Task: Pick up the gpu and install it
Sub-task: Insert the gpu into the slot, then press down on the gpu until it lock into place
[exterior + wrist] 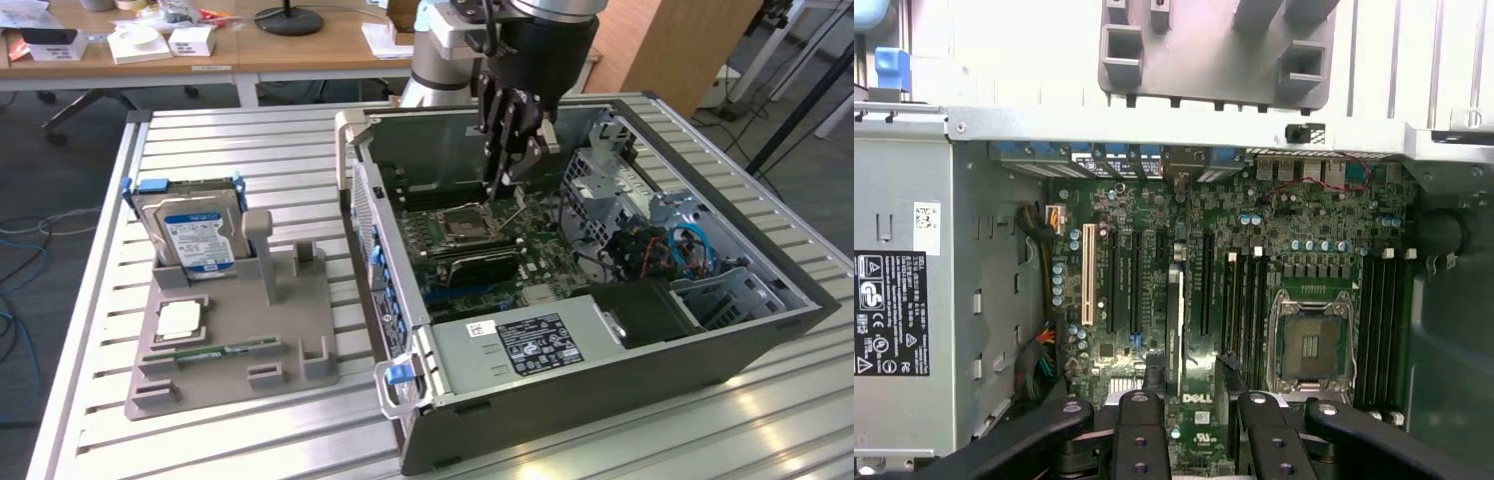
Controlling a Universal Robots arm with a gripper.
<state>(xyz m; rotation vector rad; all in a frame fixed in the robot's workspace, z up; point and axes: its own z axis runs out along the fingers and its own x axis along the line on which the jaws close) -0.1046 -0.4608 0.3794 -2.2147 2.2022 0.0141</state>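
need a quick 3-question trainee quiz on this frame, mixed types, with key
1. True or false: the hard drive stands upright in the grey holder, outside the computer case.
2. Where is the claw?
A. over the grey holder
B. inside the open computer case, above the motherboard
C. over the table, beside the case
3. Short answer: what thin card sits below the claw, seen edge-on in an expansion slot?

Key: 1 true; 2 B; 3 the gpu.
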